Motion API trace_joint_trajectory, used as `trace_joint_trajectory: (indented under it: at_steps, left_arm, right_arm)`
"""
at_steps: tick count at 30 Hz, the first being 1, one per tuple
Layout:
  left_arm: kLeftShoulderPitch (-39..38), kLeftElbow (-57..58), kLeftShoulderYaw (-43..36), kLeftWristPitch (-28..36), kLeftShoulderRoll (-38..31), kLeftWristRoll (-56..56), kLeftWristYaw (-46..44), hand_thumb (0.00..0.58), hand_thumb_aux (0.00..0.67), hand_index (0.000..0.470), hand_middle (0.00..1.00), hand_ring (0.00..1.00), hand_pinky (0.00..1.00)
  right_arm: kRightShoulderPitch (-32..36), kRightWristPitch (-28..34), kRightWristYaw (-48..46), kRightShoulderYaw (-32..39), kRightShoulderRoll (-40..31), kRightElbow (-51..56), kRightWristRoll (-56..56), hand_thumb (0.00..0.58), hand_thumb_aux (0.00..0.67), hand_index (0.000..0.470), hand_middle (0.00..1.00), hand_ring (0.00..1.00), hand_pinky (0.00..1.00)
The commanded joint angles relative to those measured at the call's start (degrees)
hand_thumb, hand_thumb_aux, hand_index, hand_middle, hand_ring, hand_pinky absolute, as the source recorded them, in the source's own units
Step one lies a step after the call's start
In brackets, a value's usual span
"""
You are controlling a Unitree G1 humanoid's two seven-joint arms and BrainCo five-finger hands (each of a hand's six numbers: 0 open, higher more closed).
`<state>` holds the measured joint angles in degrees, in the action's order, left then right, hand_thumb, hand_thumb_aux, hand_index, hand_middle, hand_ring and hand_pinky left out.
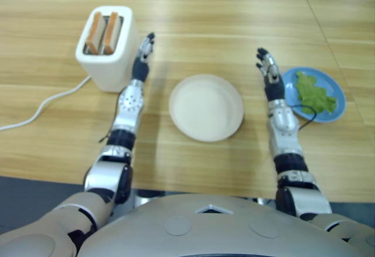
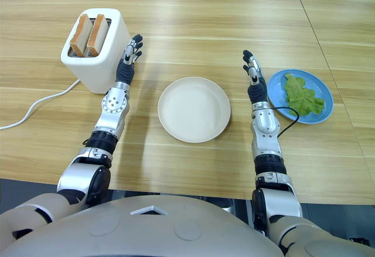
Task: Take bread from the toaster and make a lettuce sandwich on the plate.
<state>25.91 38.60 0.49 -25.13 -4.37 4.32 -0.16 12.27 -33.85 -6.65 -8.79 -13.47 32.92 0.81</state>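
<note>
White toaster (image 2: 94, 58) w/ bread (image 2: 89, 34) at plate's (image 2: 193, 109) 10 o'clock, lettuce (image 2: 302, 96) at 3; L hand (image 2: 128, 58) & R hand (image 2: 255, 78) fingers (image 2: 249, 61) straight, empty.

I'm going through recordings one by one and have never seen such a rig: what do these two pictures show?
Both pictures come from a two-eyed camera on a humanoid robot's head, looking down at a wooden table, so they show one scene. The left hand is open beside a white toaster with two bread slices in it. The right hand is open beside a blue plate of lettuce. A cream plate sits between the hands. Neither hand holds anything.
</note>
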Motion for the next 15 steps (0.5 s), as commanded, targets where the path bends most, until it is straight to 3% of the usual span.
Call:
trace_joint_trajectory:
  at_steps: [1,9,12,15]
  left_arm:
    - [-0.3,0.6,-0.3,1.2,-0.2,0.1,-0.6,0.000,0.000,0.000,0.00,0.00,0.00]
    - [-0.5,-0.4,-0.2,3.3,-0.8,1.0,0.5,0.000,0.000,0.000,0.00,0.00,0.00]
    - [-6.3,-26.0,-0.5,6.8,-1.5,1.8,-0.1,0.000,0.000,0.000,0.00,0.00,0.00]
    - [-9.6,-51.8,1.1,14.6,-4.3,3.2,-2.1,0.000,0.000,0.000,0.00,0.00,0.00]
  right_arm:
    - [-0.2,0.6,0.3,0.3,-0.1,0.5,-0.3,0.000,0.000,0.000,0.00,0.00,0.00]
    - [-0.2,1.0,0.3,0.4,0.0,0.7,-0.3,0.000,0.000,0.000,0.00,0.00,0.00]
    - [-0.1,1.1,0.1,0.5,-0.1,0.9,-0.2,0.000,0.000,0.000,0.00,0.00,0.00]
    - [-0.4,1.1,0.1,0.4,-0.2,0.9,0.0,0.000,0.000,0.000,0.00,0.00,0.00]
